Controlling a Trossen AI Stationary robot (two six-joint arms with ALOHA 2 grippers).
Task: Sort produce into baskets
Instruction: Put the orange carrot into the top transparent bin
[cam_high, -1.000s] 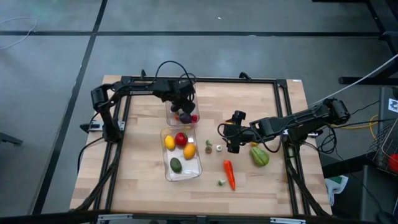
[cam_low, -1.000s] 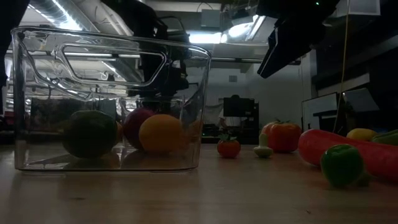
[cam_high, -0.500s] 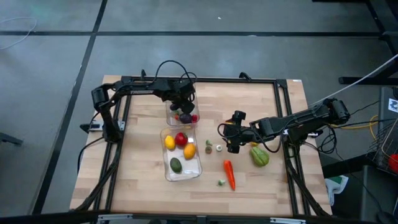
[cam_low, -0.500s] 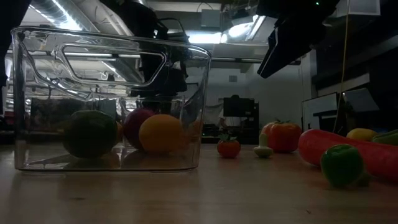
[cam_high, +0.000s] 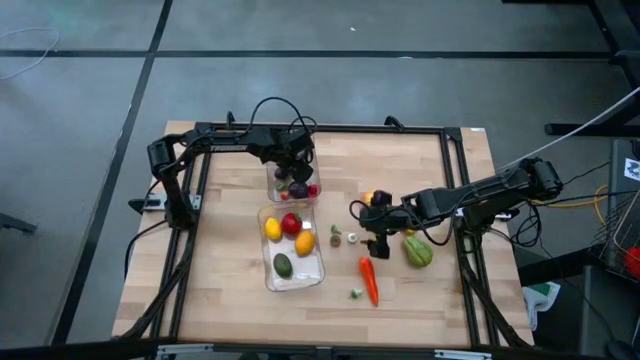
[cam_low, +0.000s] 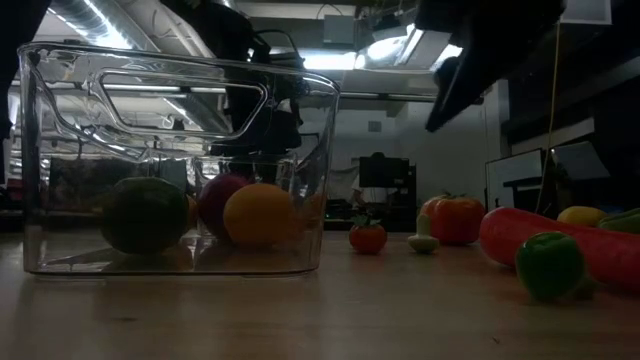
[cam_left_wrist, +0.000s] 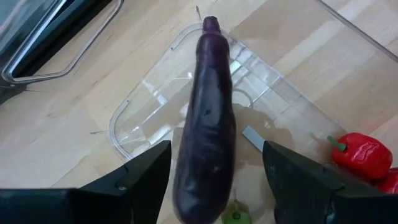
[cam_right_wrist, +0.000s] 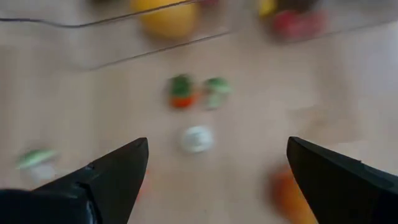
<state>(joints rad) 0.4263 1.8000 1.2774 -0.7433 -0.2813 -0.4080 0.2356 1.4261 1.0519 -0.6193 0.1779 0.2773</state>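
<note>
My left gripper (cam_left_wrist: 214, 186) stands open above the far clear basket (cam_high: 272, 180). A purple aubergine (cam_left_wrist: 208, 124) lies inside that basket between the two fingers, with a gap on each side, next to a red pepper (cam_left_wrist: 357, 155). The near basket (cam_high: 268, 275) holds a lemon, a red piece, an orange one (cam_low: 258, 213) and a green avocado (cam_low: 143, 213). To the right of the near basket, my right gripper (cam_high: 372, 232) hangs open above the table, over small loose pieces (cam_right_wrist: 181, 91).
Loose on the wood right of the baskets are three tiny pieces (cam_high: 335, 237), a carrot (cam_high: 368, 280), a small green piece (cam_high: 356, 293), a larger green vegetable (cam_high: 417, 250) and an orange piece (cam_high: 370, 197). The black frame rail (cam_high: 320, 128) runs round the table.
My right gripper has turned at the wrist while moving a little toward the near side of the table, and an orange piece behind it now shows in the high view. The baskets and the produce have kept still.
</note>
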